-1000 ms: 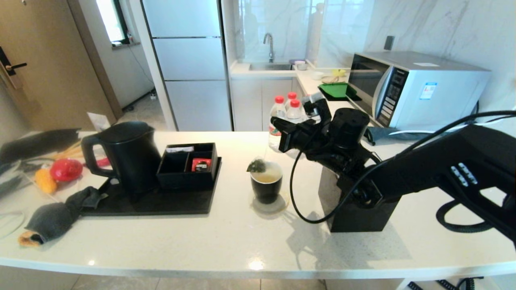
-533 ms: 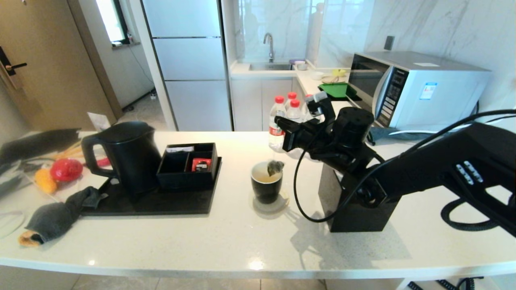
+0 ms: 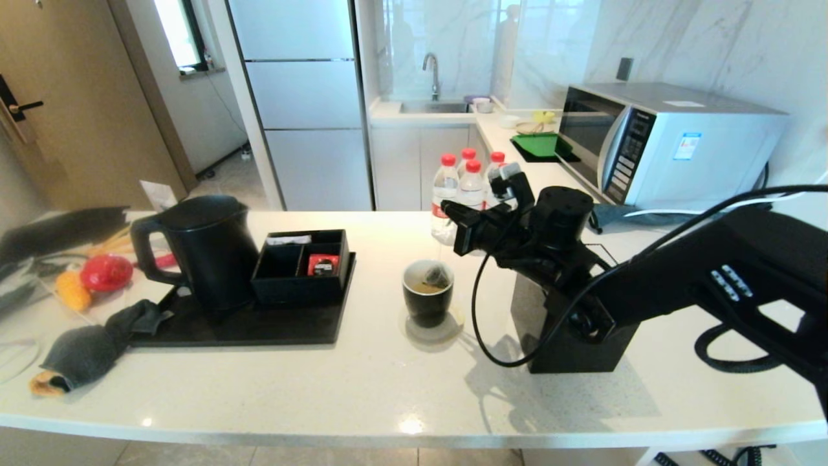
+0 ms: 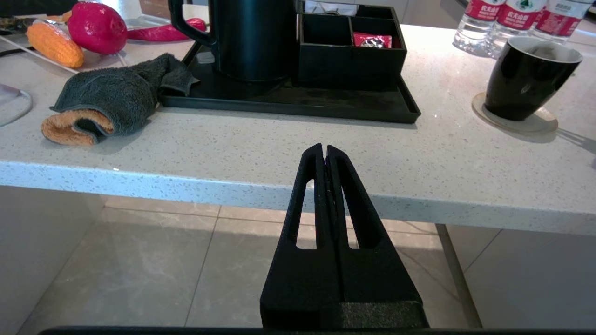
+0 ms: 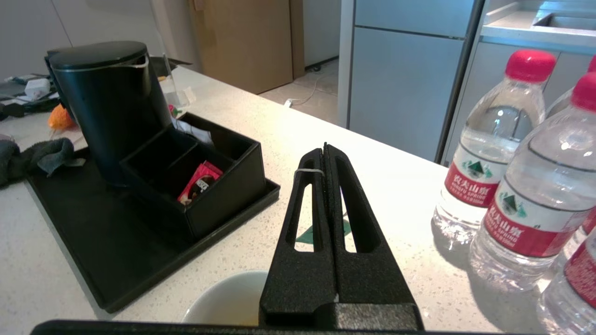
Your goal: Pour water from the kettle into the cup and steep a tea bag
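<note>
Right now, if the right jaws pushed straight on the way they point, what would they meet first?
Probably the fridge, far beyond the counter; depth is unclear. The right gripper hangs above the cup.

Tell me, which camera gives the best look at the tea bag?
The head view: the tea bag sits inside the cup, hanging on its string below the right tool. The left wrist view shows only a dark hint of it over the cup's rim. The right wrist view shows just the string pinched in the tool.
</note>
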You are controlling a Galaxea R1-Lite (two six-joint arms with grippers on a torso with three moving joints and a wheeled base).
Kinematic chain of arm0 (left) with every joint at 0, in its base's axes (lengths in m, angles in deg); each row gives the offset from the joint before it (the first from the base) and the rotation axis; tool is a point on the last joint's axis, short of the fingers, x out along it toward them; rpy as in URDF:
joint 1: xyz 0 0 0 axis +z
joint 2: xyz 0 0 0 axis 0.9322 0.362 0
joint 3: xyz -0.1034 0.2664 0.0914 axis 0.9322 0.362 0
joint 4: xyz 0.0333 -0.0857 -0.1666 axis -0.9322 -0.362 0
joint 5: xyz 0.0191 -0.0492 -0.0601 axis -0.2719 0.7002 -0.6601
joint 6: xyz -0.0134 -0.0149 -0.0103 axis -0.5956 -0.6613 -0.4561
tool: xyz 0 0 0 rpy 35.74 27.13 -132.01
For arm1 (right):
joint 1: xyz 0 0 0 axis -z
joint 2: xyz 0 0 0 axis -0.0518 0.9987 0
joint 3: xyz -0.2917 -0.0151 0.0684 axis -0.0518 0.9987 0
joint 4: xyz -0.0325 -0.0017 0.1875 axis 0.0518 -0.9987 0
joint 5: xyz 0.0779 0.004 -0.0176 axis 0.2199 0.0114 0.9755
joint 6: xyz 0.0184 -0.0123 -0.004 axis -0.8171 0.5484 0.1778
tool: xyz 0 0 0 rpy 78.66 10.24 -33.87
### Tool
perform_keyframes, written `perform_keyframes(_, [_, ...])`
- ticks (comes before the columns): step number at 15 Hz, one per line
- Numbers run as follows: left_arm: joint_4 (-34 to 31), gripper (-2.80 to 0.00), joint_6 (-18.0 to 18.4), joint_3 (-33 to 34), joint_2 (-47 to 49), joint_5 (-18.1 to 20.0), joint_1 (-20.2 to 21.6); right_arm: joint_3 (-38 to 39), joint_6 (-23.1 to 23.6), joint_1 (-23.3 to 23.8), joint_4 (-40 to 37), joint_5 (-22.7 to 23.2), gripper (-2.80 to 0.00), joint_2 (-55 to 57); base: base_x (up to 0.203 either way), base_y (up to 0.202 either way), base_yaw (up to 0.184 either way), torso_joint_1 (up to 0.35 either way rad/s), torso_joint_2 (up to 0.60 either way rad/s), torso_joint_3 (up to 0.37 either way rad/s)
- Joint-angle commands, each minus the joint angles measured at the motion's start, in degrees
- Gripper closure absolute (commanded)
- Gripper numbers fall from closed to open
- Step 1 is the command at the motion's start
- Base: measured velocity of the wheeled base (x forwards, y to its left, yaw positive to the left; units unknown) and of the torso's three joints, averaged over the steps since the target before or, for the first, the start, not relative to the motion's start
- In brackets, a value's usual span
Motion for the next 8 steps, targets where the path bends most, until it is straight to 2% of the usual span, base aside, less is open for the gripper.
perform_keyframes(1, [0.0,0.0,-0.1,0.0,0.0,0.0,0.0,1.2,0.0,-0.3,1.3,0.1,0.0,2.1,0.0,0.0,0.0,0.0,0.0,0.0])
perform_keyframes(8, [0.0,0.0,-0.1,0.0,0.0,0.0,0.0,4.0,0.0,-1.8,3.6,0.1,0.0,4.9,0.0,0.0,0.0,0.0,0.0,0.0])
